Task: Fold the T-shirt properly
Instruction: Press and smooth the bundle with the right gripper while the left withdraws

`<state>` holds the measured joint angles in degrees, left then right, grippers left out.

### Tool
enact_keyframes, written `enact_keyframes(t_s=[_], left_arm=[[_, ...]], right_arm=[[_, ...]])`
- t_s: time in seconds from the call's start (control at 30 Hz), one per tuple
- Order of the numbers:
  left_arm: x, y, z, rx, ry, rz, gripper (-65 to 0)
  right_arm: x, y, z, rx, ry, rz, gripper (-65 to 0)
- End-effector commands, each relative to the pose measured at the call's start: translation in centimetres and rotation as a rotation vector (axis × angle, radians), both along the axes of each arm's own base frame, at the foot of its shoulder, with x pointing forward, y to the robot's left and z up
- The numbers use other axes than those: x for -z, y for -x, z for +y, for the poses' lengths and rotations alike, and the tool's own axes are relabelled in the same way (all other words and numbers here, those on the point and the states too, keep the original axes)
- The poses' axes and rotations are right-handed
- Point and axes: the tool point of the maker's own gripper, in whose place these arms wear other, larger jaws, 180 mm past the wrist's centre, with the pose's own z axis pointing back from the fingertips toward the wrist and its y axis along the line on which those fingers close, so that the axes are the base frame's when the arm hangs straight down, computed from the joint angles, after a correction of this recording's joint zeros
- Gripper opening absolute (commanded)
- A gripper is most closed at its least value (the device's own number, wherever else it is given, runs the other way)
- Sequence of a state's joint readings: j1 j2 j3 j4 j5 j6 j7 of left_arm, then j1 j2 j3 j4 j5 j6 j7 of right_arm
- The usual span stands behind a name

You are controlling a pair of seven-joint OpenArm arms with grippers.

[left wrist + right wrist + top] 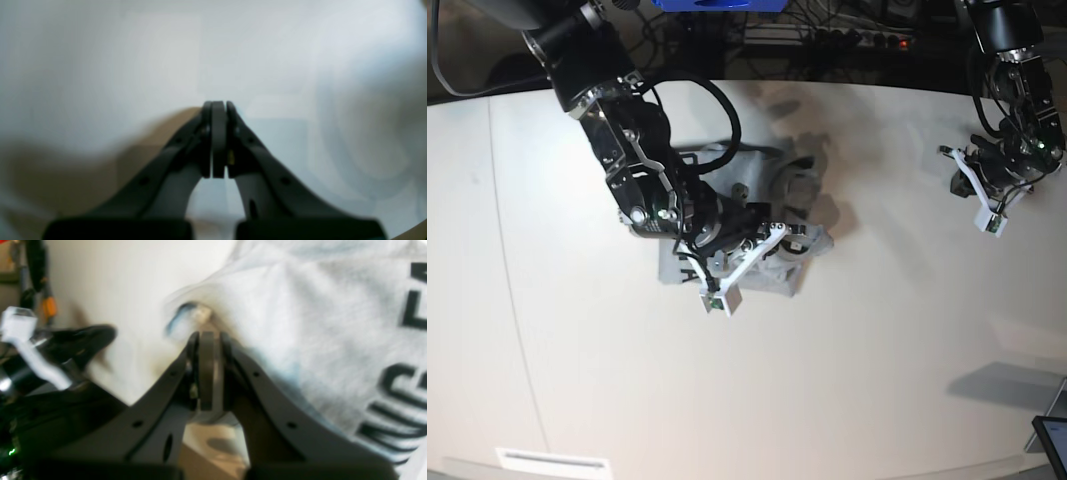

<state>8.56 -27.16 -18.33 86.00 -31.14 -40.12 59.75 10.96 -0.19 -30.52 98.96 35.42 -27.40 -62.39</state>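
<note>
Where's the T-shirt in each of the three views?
Left wrist: too blurred to tell; only pale surface behind the shut left hand.
Right wrist: T-shirt fills the upper right, black letters at the right edge, right hand shut on its edge.
Base: crumpled heap left of centre on the white table, partly under the arm.
Shared landmark: the white table.

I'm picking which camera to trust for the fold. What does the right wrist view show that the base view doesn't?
Only the right wrist view clearly shows the black block letters on the T-shirt and the right tool pinching its fabric. Both views show the left tool away from the shirt, above the bare table. Both show the grey shirt bunched, not yet folded.
</note>
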Motion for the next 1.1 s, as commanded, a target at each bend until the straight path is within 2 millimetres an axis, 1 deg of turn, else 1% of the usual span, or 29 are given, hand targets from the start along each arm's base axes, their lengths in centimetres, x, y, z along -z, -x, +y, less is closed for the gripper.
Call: enact_keyframes(t_s=[0.0,0.17,0.27,0.33,0.43,0.57,0.63,0.73,0.83,0.97,1.0,1.07], left_arm=[[-1.4,-0.9,0.7,0.004,-0.019,-0.041,-65.0],[-1.2,-0.9,0.4,0.006,-0.012,-0.04,-65.0],[-1.2,-0.9,0.4,0.005,-0.012,-0.039,-65.0],[-1.2,-1.0,0.4,0.005,-0.01,-0.042,-65.0],[-1.3,-1.1,0.4,0.005,-0.01,-0.045,-65.0],[-1.3,-1.2,0.4,0.005,-0.01,-0.046,-65.0],[-1.3,-1.1,0.4,0.005,-0.01,-0.045,-65.0],[-1.2,-1.0,0.4,0.001,-0.01,-0.042,-65.0],[-1.1,-0.9,0.4,0.002,-0.01,-0.04,-65.0],[-1.0,-0.9,0.1,0.002,-0.002,-0.041,-65.0],[-0.9,-0.9,0.0,-0.001,0.003,-0.042,-65.0],[-0.9,-0.9,0.1,-0.004,0.003,-0.042,-65.0]], right_arm=[[-1.2,-1.0,0.5,-0.006,-0.016,-0.038,-62.1],[-0.4,-1.5,0.7,-0.004,-0.004,-0.013,-62.1],[-0.4,-1.6,1.3,0.005,-0.016,-0.018,-62.0],[0.3,-1.2,2.1,-0.018,-0.001,-0.016,-62.0],[1.4,-0.5,3.9,-0.048,0.012,-0.018,-62.0],[3.2,-0.1,5.1,-0.058,0.037,-0.007,-62.0],[3.7,-0.2,5.2,-0.054,0.047,-0.012,-62.0],[3.3,-0.6,5.1,-0.058,0.051,-0.021,-62.0],[1.7,-0.9,5.2,-0.074,0.034,-0.044,-62.0],[-1.6,-1.3,5.7,-0.106,-0.002,-0.098,-62.0],[-2.1,-1.4,5.7,-0.109,-0.004,-0.107,-62.0],[-2.3,-1.7,5.7,-0.107,-0.001,-0.116,-62.0]])
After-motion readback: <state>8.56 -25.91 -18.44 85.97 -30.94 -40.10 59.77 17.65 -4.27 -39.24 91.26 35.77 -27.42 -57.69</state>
